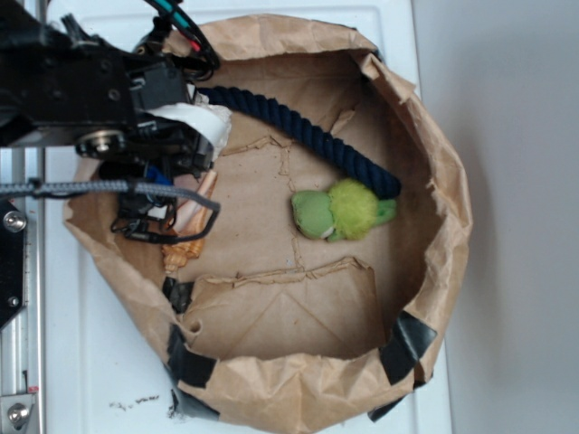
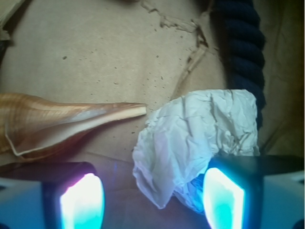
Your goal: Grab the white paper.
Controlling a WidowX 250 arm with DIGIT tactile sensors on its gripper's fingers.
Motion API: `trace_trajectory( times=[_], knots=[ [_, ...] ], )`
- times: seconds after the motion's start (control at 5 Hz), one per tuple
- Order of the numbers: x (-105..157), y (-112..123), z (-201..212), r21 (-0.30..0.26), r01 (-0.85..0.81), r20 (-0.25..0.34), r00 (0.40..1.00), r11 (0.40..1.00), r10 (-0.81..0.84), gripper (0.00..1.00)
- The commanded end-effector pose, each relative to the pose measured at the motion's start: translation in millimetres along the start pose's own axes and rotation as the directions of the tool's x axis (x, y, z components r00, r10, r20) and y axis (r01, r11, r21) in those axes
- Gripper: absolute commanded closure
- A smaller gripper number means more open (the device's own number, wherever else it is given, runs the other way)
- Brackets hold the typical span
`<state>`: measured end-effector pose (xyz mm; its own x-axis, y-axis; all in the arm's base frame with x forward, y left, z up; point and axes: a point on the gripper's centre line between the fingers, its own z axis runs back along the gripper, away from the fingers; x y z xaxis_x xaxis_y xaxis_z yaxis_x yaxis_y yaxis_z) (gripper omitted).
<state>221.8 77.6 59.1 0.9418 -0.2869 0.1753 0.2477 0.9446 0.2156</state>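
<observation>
Brown paper bag (image 1: 425,136): sides rolled down into a wide, shallow basin; torn flaps on its floor; black tape patches on the near rim; holds everything listed below.
Robot arm (image 1: 81,90): black, reaching over the bag's left rim.
Navy rope (image 1: 308,136): thick and twisted, running diagonally across the bag's floor, its end touching the plush toy.
Green plush toy (image 1: 339,212): near the middle of the bag floor.
Seashell (image 2: 57,124): orange-brown spiral, lying just in front of the paper, its pointed tip almost touching it.
White paper (image 2: 195,138): crumpled wad at the bag's left side, between the fingers, nearer the right one, beside the rope.
Gripper (image 2: 152,193): jaws spread apart, straddling the paper, not clenched on it.
</observation>
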Motion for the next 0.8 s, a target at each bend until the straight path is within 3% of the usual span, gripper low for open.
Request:
trace_trajectory(
  times=[0.0, 0.4, 0.6],
  knots=[
    [12, 6, 10, 0.009, -0.006, 0.036, 0.999, 1.0, 0.005, 0.0],
    [9, 9, 28, -0.062, -0.021, 0.056, 0.998, 0.998, 0.025, 0.0],
    [58, 42, 44, -0.104, -0.045, 0.057, 0.997, 0.994, 0.051, 0.0]
  ],
)
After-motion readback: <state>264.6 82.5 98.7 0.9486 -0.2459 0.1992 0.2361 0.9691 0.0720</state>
